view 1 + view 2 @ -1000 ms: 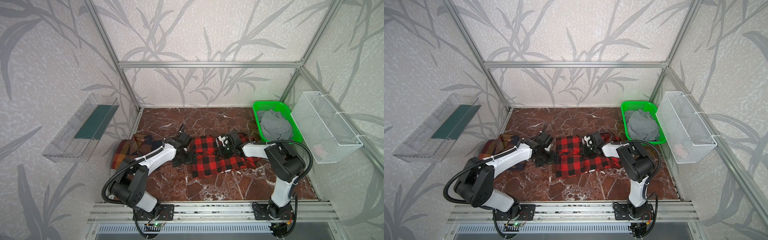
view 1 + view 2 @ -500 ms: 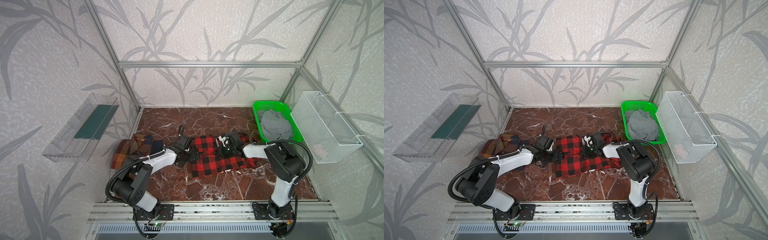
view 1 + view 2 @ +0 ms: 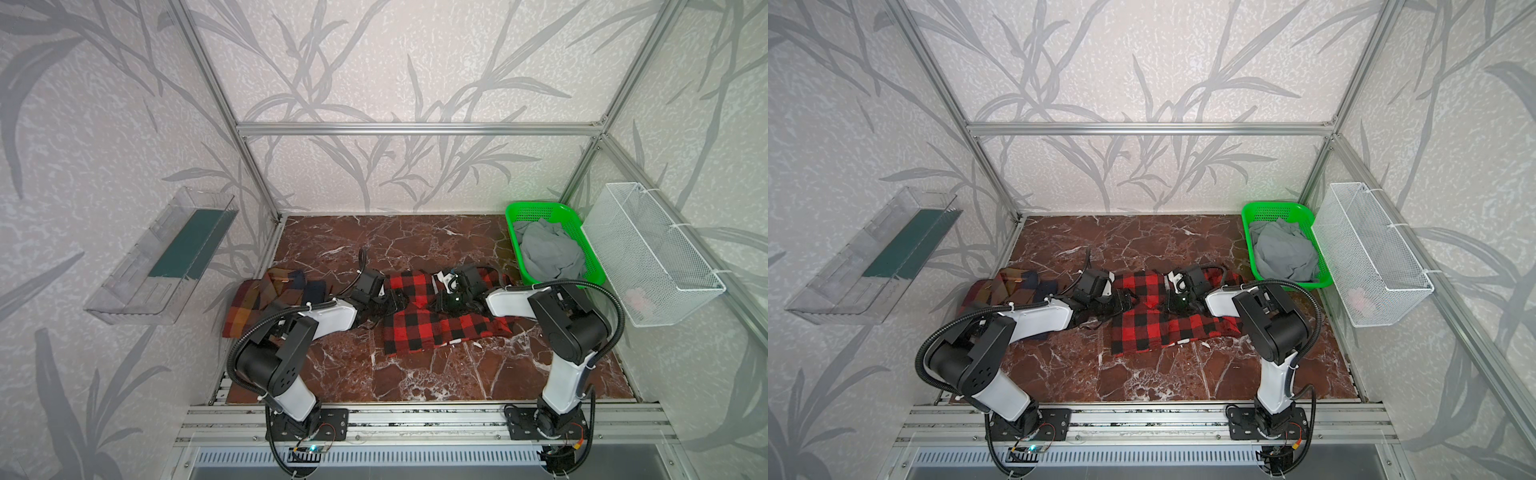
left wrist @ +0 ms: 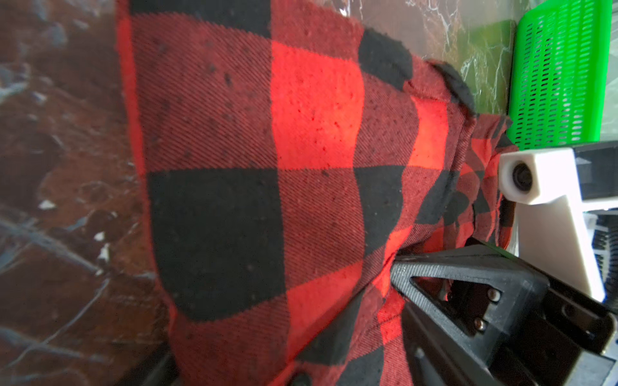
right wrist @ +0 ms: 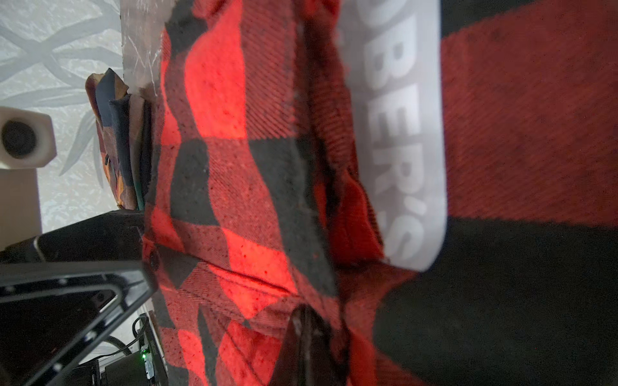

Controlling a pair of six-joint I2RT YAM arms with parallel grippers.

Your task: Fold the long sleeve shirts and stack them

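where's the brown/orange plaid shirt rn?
In both top views the plaid shirt lies at the left edge of the table, by the wall, partly hidden by the left arm, just left of the red-and-black shirt.

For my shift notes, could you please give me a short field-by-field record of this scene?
surface: dark red marble table
red-and-black shirt: rumpled at the table's middle, not yet folded
plaid shirt: at the table's left edge, no claw on it
left claw: open, astride the red-and-black shirt's left part
right claw: shut on a bunch of the same shirt
green basket: far right corner, holds grey cloth
wire basket: on the right wall
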